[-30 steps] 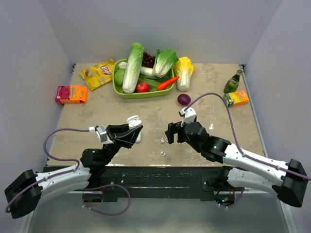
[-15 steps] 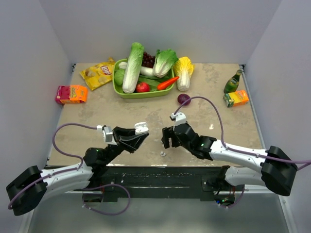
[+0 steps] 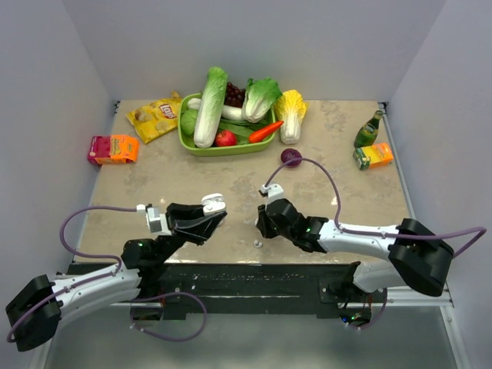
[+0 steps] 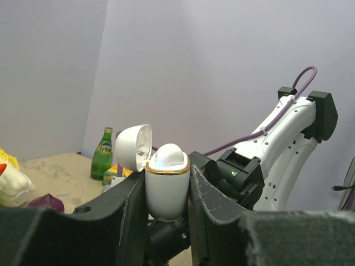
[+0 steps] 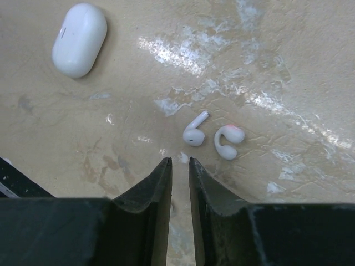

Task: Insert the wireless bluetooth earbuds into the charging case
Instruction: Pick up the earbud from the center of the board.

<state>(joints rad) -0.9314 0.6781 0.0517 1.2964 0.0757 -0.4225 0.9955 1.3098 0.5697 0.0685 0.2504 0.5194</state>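
**Top view.** The left claw (image 3: 214,211) is clamped on the case (image 3: 211,204) and holds it off the table (image 3: 154,181) with the lid up. Compared with half a second ago it sits a little toward 8 o'clock, with the arm drawn back. The right claw (image 3: 261,224) is low over the table, at 3 o'clock of the case and apart from it. Its arm now lies flatter and more folded than a second ago. Of the buds (image 3: 257,242) only a sliver shows at the right claw's left edge, and a white speck at 6 o'clock just beside the claw, in the same spot as before. It is too small to tell whether it is one bud or two. The basket (image 3: 184,134) at 12 o'clock has not moved.

**Left wrist view.** The left claw (image 4: 167,173) grips the case (image 4: 166,194) upright by its sides, both fingers (image 4: 130,216) pressed on it. The lid (image 4: 134,147) is swung open toward 10 o'clock, and a white dome rises above the gold rim. The bottle (image 4: 102,154) stands at 9 o'clock and the right arm (image 4: 277,138) at 3 o'clock.

**Right wrist view.** The right claw (image 5: 179,163) is narrow, with a thin slit between its fingers and nothing in it; it stood wider a second ago. The buds (image 5: 195,132) lie on the table just past the tips, at 1 o'clock. They are side by side and not touching, one with a stem and one curled like a clip. A closed white pod (image 5: 79,40) lies at 10 o'clock, well apart.
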